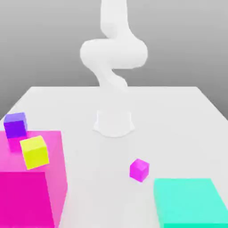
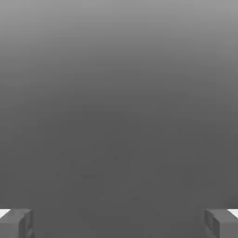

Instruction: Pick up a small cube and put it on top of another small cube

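Exterior camera is sitting off the arm, raised, looking down across the white table (image 1: 178, 116) toward the arm's base (image 1: 114, 122), with coloured blocks lying nearest it. Hand camera is riding on the hand, looking out past two grey fingertips (image 2: 16, 223) into plain grey; both views are sharing no identifiable object.

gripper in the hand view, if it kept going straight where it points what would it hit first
The way looks free as far as the hand view shows: between the open gripper's fingers there is just plain grey ahead, with no cube or block, though depth there is hard to judge.
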Robot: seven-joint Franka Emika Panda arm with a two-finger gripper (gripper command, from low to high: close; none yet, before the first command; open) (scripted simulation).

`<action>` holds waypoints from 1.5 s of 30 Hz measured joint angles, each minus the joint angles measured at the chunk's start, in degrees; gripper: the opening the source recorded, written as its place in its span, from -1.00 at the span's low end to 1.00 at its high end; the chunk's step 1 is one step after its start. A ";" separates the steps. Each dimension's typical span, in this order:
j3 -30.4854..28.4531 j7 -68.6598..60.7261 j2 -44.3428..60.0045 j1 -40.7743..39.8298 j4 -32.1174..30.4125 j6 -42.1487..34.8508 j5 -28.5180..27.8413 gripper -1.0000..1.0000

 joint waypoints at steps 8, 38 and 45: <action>0.23 -11.53 13.21 5.74 -14.80 11.86 -2.60 0.00; -1.89 -32.60 56.77 14.48 -32.81 48.01 -3.58 -1.00; -2.05 -32.23 56.02 14.73 -32.79 47.30 -3.82 -1.00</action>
